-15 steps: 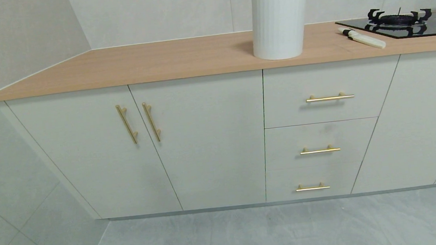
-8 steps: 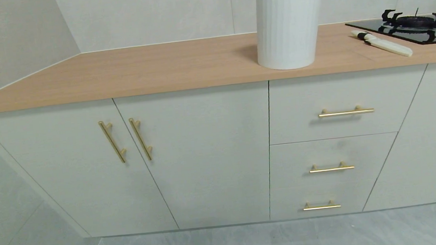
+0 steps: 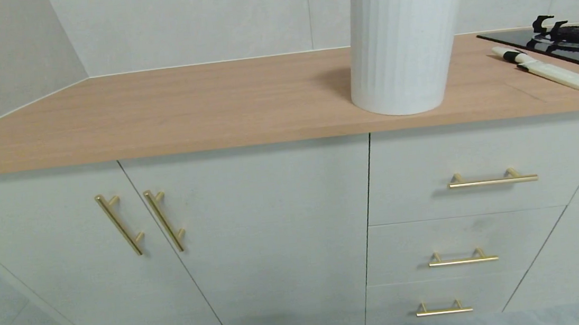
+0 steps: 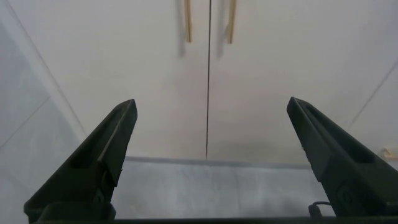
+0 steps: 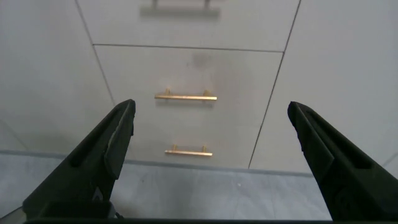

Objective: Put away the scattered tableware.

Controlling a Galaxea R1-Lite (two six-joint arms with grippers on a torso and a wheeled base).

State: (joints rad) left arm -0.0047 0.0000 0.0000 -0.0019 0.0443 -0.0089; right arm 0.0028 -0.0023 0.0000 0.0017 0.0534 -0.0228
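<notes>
Jaws spread on left gripper (image 4: pixel 210 102) and right gripper (image 5: pixel 210 104), facing cabinet (image 3: pixel 274 227); knife (image 3: pixel 549 71) well apart, on countertop (image 3: pixel 157 111).

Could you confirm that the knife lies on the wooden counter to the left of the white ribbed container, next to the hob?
Not quite: the head view shows the knife right of the white ribbed container, not left; it is on the wooden counter next to the hob.
</notes>
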